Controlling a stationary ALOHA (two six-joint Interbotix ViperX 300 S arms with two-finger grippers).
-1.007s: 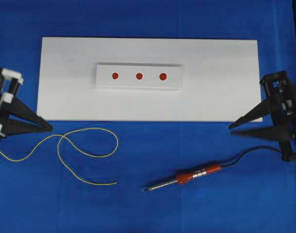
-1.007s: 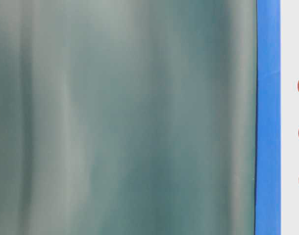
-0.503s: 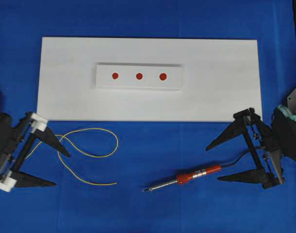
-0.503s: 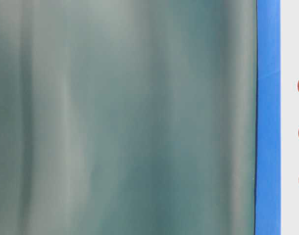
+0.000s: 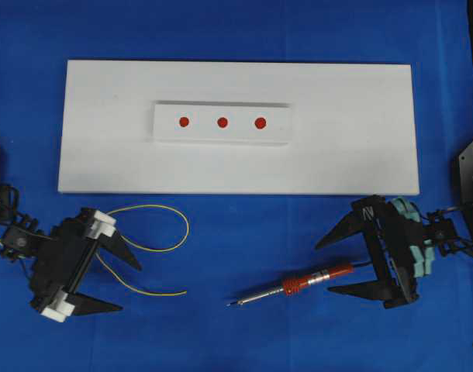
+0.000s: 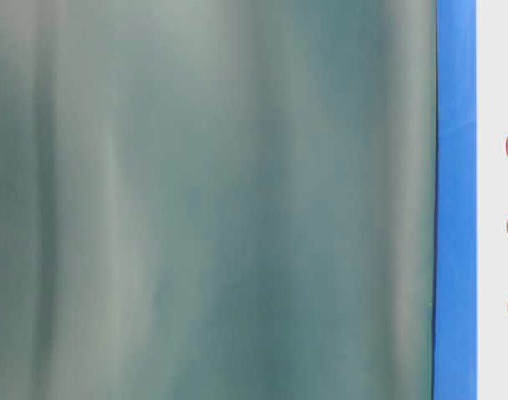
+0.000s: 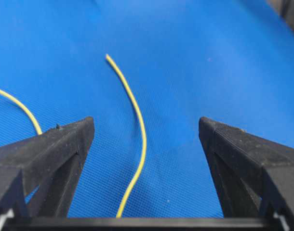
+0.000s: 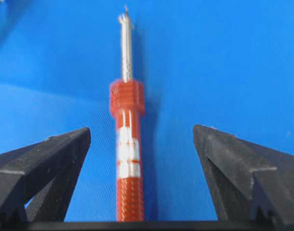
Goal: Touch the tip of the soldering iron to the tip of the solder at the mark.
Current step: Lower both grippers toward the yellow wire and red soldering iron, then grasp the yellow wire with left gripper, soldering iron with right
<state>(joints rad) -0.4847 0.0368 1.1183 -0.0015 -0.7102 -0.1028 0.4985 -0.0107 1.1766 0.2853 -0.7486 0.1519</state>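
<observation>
**Straddling both task items, nothing gripped**

Spreading wide over the blue cloth (image 5: 244, 232), both grippers stand with jaws fully apart and empty.

Left gripper (image 5: 121, 284): jaws spread far apart, holding nothing. In the left wrist view the solder (image 7: 137, 130) runs up the middle of the gap between the two fingers (image 7: 65, 144), touching neither. Its free end lies ahead of the fingertips, out beyond the jaw opening. A second yellow stretch of the same wire shows just outside the left-hand finger. From overhead, the solder (image 5: 170, 240) loops out from between the jaws and curls forward of them; part of the wire is hidden under the gripper body.

Right gripper (image 5: 336, 267): jaws likewise spread far apart, holding nothing. In the right wrist view the soldering iron (image 8: 127, 163) lies lengthwise in the gap, nearer the left-hand finger than the right-hand one, clear of both. Ribbed red handle sits between the fingers; silver shaft and dark tip extend ahead, past the fingertips. From overhead, the soldering iron (image 5: 314, 279) has its handle end inside the jaws, behind the fingertips, and its tip pointing away from the jaws.

White board (image 5: 97, 155) with raised white block (image 5: 163, 130) and three red marks (image 5: 222, 122) lies well apart from both jaw sets.

Table-level view: mostly blurred grey-green; grippers not visible.
</observation>
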